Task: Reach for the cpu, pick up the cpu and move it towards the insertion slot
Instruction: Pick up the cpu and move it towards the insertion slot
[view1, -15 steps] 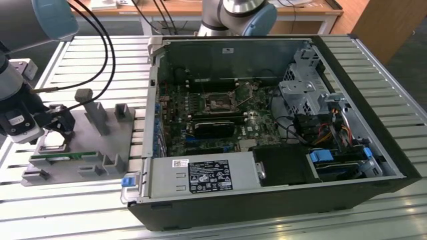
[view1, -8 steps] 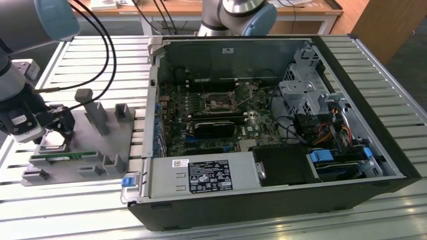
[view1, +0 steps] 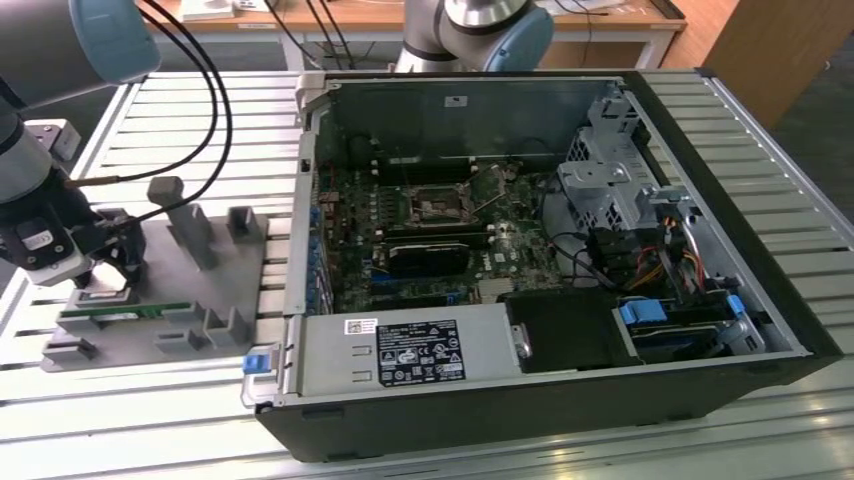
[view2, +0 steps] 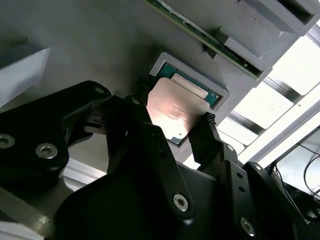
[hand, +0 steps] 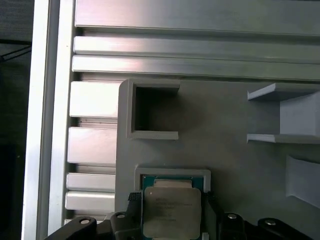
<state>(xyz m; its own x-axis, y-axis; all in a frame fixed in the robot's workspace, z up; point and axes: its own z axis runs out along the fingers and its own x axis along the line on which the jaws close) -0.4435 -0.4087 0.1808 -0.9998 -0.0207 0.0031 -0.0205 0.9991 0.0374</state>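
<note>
In the exterior view the gripper (view1: 100, 275) sits low over a grey fixture (view1: 200, 300) on the exterior view's left, well apart from the insertion slot (view1: 438, 207) inside the open computer case (view1: 534, 400)

In the second wrist view the cpu (view2: 175, 112) lies flat with its lid up. It is rectangular, so two sides are longer, with a silvery glare-lit top and a green rim. The black fingertips (view2: 207, 122) are open beside two opposite edges

In the first wrist view it sits at its pocket (hand: 172, 172), edges parallel to the walls
</note>
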